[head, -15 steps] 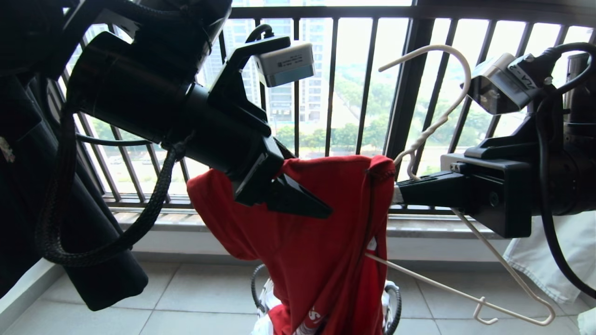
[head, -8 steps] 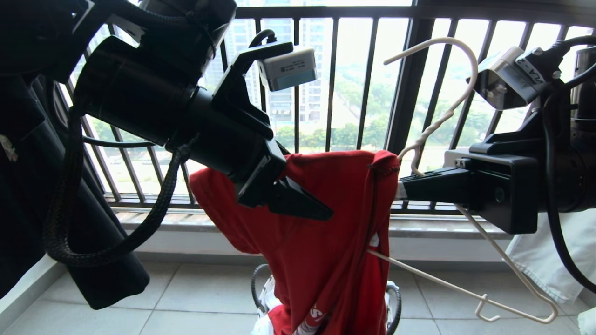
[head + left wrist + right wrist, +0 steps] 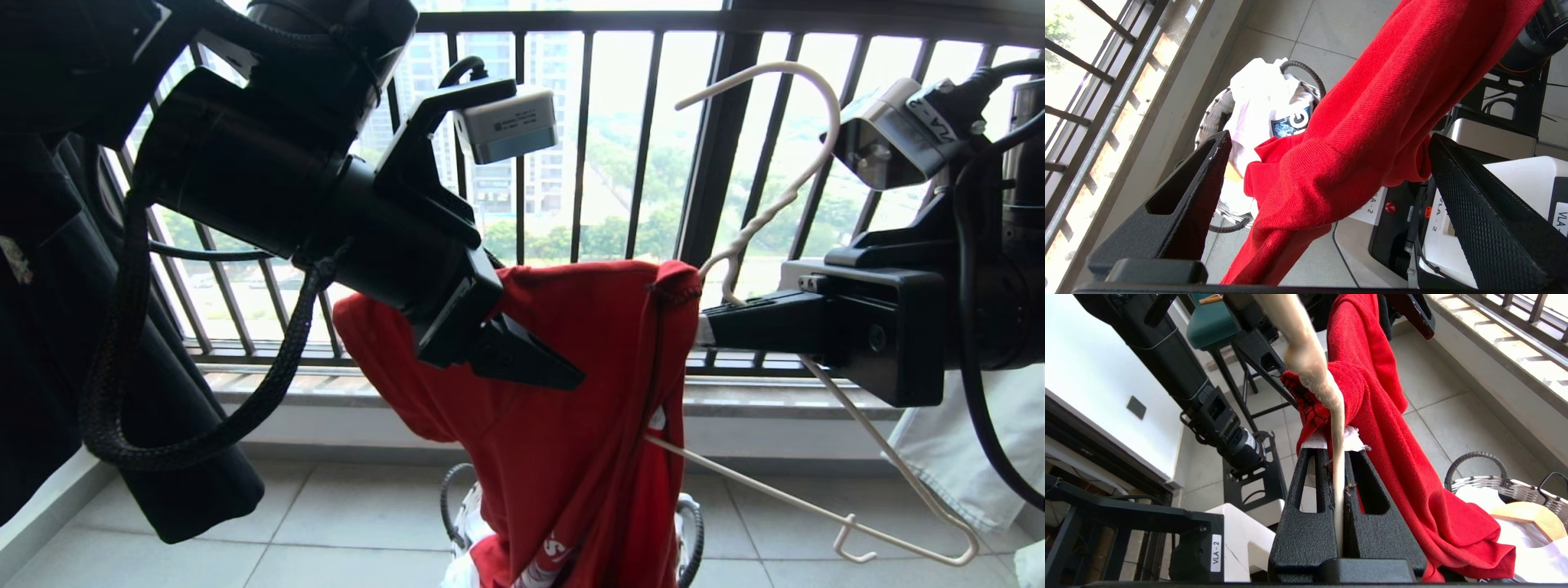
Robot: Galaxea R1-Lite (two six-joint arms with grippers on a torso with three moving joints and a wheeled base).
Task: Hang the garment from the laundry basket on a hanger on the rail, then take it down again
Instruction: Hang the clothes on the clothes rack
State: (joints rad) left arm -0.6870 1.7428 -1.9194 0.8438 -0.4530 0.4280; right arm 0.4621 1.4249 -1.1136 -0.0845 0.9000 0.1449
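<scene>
The red T-shirt (image 3: 563,425) hangs bunched over one arm of the off-white wire hanger (image 3: 784,204), its hem trailing into the round white woven basket (image 3: 1486,482) on the tiled floor, where a white printed T-shirt (image 3: 1261,110) lies. The right tool (image 3: 704,328) is pressed together, pinching the hanger just below its twisted neck. The left tool (image 3: 1327,179) is spread wide around the red cloth, near the window railing (image 3: 645,147).

left gripper (image 3: 1327,171): fingers wide apart | red garment (image 3: 1372,122) drapes between them, untouched | laundry basket (image 3: 1216,118) below holds white T-shirt (image 3: 1261,110)
</scene>
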